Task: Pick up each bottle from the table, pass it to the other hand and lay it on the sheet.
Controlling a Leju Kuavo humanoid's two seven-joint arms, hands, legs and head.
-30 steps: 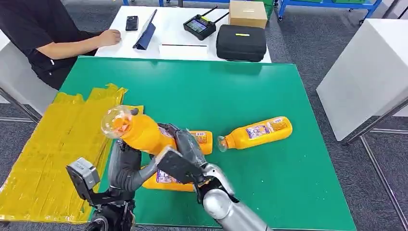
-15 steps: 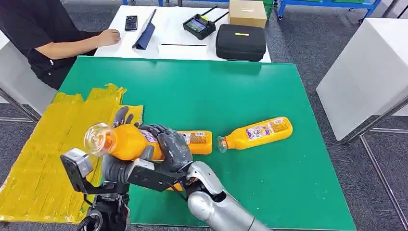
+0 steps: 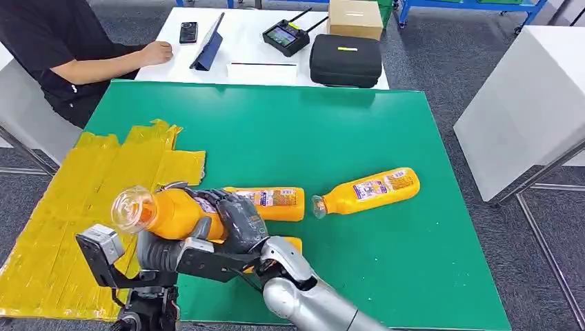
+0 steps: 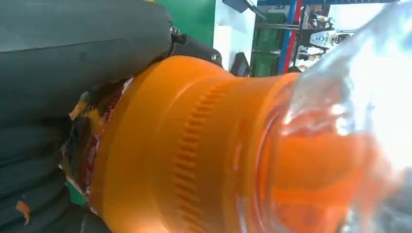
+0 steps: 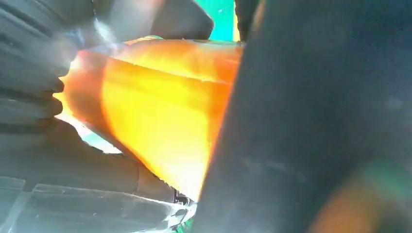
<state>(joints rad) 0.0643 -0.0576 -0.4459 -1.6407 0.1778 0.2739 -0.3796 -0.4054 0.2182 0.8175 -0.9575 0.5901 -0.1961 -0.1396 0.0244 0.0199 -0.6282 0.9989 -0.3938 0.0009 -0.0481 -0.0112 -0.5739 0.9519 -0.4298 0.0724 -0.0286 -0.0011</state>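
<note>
1. An orange bottle [image 3: 169,212] is clasped by both robot hands at the near left of the green tabletop [image 3: 359,138], its clear rounded end pointed toward the yellow sheet [image 3: 83,207].
2. The right robot hand [image 3: 238,221] is wrapped over the labelled middle of the held bottle, dark fingers curled round it.
3. The left robot hand [image 3: 162,249] is seen beneath the same bottle, with fingers [image 3: 174,186] showing over its far side; it is closed on the bottle too.
4. In the left wrist view the ribbed orange shoulder of the bottle [image 4: 204,155] is pressed against the grey thumb [image 4: 77,53], and the torn label edge is visible beside the dark fingers.
5. In the right wrist view the orange body [image 5: 155,107] is enclosed between dark fingers [image 5: 29,73]; much of that view is blurred.
6. The held bottle is raised above the tabletop at the edge of the sheet, roughly level.
7. A second bottle [image 3: 272,203] is lying on the tabletop just behind the right robot hand.
8. A third bottle [image 3: 365,189] is lying farther right, its cap end near the second bottle, tilted slightly.
9. A fourth orange bottle [image 3: 290,243] is partly hidden under the right arm.
10. On the white table [image 3: 172,55] beyond, a black case [image 3: 345,61], a cardboard box [image 3: 355,18], a controller [image 3: 286,36], a tablet [image 3: 209,47] and a phone [image 3: 188,32] are laid out.
11. A person [image 3: 62,55] is seated at the far left, one hand resting on the white table.
</note>
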